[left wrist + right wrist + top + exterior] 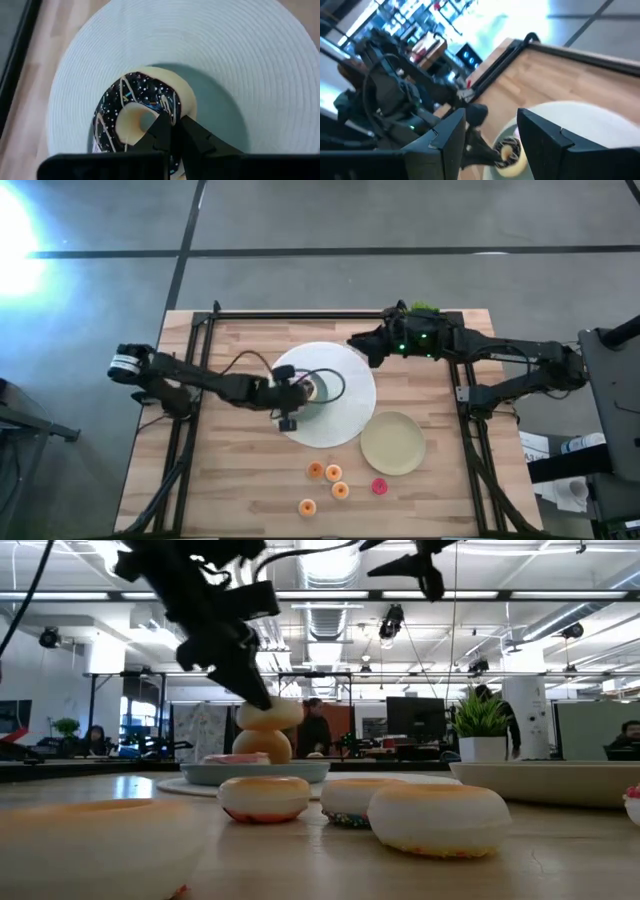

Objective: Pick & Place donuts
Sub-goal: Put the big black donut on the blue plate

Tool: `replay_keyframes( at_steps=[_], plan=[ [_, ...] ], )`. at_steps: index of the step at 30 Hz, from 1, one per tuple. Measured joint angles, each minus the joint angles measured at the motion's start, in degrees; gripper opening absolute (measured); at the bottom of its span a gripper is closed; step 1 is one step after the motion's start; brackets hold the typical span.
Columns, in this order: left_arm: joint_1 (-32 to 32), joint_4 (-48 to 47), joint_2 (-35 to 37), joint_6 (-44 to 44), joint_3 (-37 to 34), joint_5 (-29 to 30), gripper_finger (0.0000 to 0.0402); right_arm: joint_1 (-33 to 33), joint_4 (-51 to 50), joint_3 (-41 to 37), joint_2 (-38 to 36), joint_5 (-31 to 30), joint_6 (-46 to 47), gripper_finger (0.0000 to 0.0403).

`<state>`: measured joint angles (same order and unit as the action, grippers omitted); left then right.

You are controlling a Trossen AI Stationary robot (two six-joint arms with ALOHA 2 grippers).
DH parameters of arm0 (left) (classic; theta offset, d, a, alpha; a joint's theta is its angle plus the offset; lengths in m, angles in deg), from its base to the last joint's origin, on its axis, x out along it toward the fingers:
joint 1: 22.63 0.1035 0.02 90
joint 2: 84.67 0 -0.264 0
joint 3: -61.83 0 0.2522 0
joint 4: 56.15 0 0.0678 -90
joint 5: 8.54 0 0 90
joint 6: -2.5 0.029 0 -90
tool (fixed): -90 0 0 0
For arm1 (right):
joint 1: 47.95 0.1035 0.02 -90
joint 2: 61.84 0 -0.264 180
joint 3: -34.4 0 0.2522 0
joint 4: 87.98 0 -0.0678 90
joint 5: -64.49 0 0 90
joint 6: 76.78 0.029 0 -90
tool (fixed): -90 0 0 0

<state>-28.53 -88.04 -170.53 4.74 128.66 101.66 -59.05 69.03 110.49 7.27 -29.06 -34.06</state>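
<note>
Nearest the front edge, five loose donuts lie on bare wood: four orange point(315, 470) point(339, 489) point(307, 506) and one red point(379, 486), just beside the beige plate point(394, 444).

Mid-table, the left gripper point(172, 131) hangs over the big pale round plate point(345, 395), pinching a dark-glazed donut point(142, 107) with one finger through the hole. From table height the donut looks lifted clear of the plate.

Step in hand looks like setting it down. Judgement: lower straight, let the ring touch flat, then spread the fingers and rise vertically so the inner finger does not drag it.

Room: plenty of open plate around the gripper; the loose donuts are well apart nearer the front.

Far side, the right gripper point(490, 140) waits over the plate's far rim, fingers spread, holding nothing; a sideways exit toward it looks tighter.
</note>
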Motion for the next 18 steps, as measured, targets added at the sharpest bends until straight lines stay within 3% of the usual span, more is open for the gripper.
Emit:
replay_keyframes(
  at_steps=[6, 12, 18],
  plan=[
    [0.0, -4.5, -5.8, 10.4, 7.0, -2.5, 0.0000, 0.0, -4.8, -0.1, -4.0, -3.2, 0.0, 0.0171],
    [-0.2, -11.6, -12.2, 15.6, 12.4, 3.7, 0.0000, 0.0, -7.1, -0.9, -4.2, -4.1, 0.1, 0.0171],
    [-0.2, -15.5, -18.4, 16.6, 15.6, 4.8, 0.0000, 0.0, -7.1, -1.6, -3.0, -4.1, 0.1, 0.0171]
  ],
)
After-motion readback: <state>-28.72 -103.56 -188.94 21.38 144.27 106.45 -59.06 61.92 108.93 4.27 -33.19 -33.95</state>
